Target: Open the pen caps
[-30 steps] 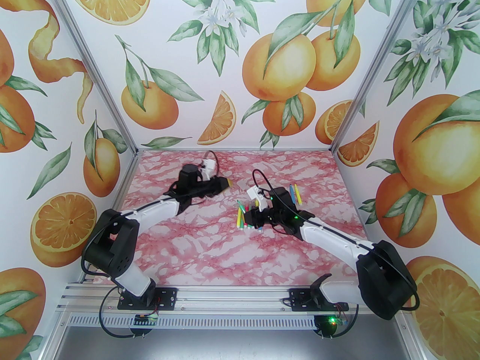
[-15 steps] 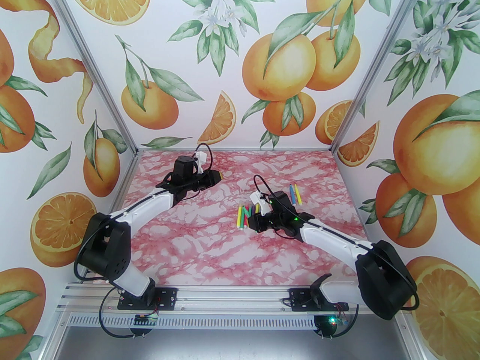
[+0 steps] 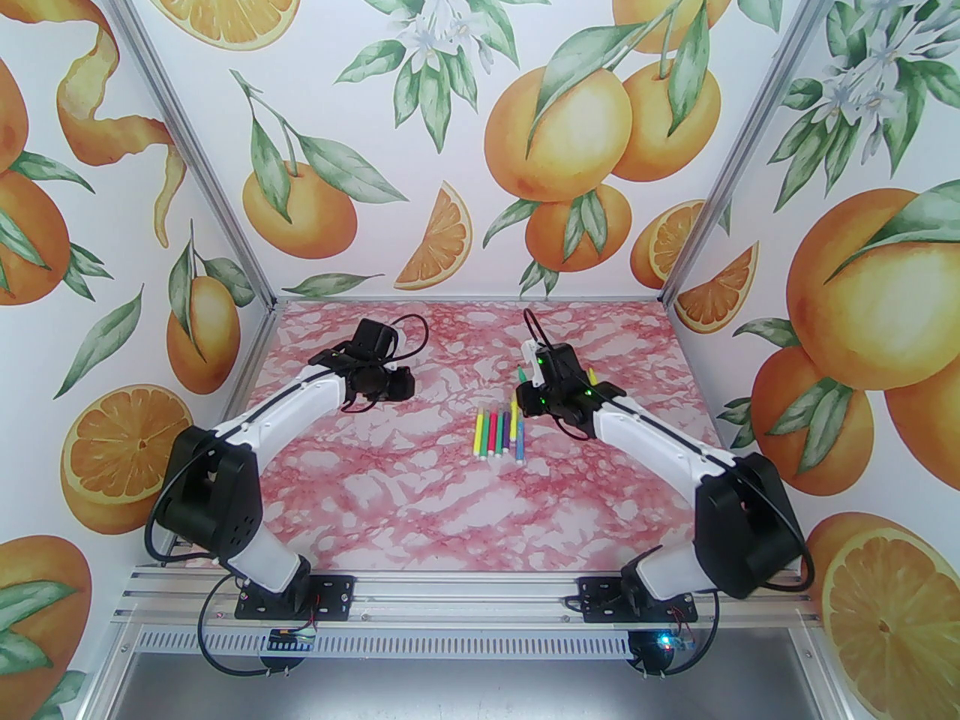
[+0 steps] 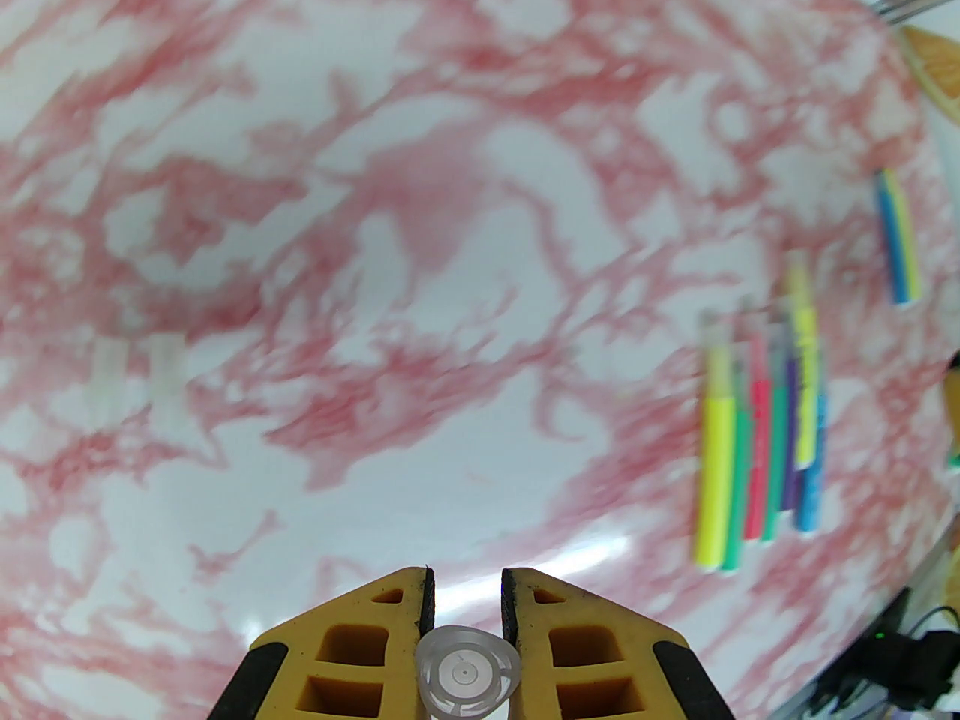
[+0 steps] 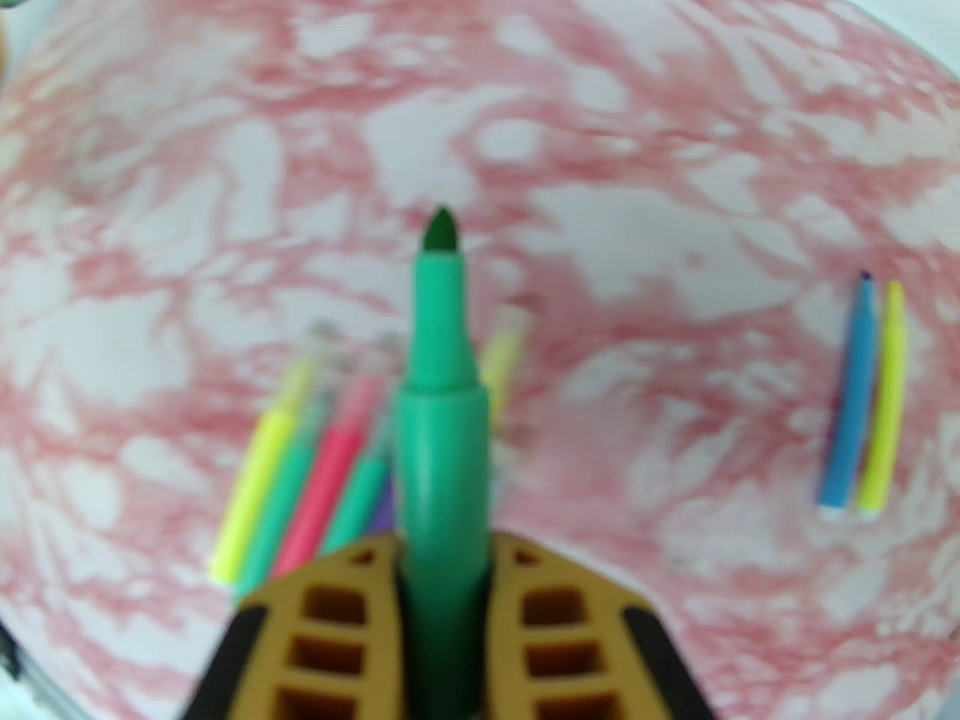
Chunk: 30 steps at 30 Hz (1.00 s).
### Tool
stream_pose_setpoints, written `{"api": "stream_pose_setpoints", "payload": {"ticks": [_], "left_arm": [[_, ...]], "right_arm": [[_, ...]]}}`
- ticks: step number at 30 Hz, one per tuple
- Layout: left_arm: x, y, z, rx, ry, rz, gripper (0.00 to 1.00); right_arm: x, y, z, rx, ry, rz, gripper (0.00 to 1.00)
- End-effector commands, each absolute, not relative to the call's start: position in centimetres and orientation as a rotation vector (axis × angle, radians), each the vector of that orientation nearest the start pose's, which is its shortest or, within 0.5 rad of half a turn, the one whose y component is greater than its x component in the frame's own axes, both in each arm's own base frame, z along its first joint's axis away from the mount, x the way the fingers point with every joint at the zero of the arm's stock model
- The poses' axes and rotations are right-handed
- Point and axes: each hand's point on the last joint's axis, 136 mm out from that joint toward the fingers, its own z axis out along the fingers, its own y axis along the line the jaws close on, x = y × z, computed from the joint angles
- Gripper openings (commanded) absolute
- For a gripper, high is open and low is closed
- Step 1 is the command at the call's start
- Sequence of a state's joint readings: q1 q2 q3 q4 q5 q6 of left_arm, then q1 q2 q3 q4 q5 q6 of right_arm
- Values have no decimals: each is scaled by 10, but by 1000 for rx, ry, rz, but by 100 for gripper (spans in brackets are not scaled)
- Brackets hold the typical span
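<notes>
Left claw (image 4: 465, 589): clenched on one clear cap (image 4: 466, 676). The cap is seen end-on, pinched between the two yellow pads and held above the table (image 3: 420, 507).

Right claw (image 5: 442, 552): clenched on a green pen (image 5: 439, 402), gripped low on the barrel. The pen points straight out past my fingertips with its dark felt tip bare, and it is clear of the table.

Beyond the right fingertips is a row of pens (image 3: 499, 432), flat on the table between my two arms and closer to the right one. They lie side by side and touching: yellow, green, pink, green, purple, blue. A second yellow sits a bit farther back near the blue end. White plugs face my bases, and the pale caps (image 4: 716, 334) are on the far ends, blurred.

Off to the left of the row and well apart from it, the left wrist view shows two pale sleeves (image 4: 166, 372) lying side by side on the table. They are faint and blurred.

Farthest out, right of the row and well apart, are two pens (image 5: 862, 402), blue and yellow, lying parallel and touching. The blue one's tip is bare; I can't tell for the yellow. In the top view my right arm covers most of them.
</notes>
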State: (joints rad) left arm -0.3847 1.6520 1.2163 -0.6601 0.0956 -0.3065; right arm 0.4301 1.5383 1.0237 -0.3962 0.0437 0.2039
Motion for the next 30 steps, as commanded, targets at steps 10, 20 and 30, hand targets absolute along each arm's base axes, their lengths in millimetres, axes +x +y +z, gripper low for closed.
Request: {"api": "stream_pose_setpoints", "payload": {"ticks": [10, 20, 30], "left_arm": [[385, -148, 90, 250, 2774, -94, 0], [397, -147, 62, 306, 2853, -12, 0], [404, -130, 47, 310, 2894, 83, 0]], "right_arm": [[391, 97, 94, -135, 2566, -47, 0], [395, 88, 86, -96, 2581, -21, 0], [402, 72, 71, -55, 2626, -50, 0]]}}
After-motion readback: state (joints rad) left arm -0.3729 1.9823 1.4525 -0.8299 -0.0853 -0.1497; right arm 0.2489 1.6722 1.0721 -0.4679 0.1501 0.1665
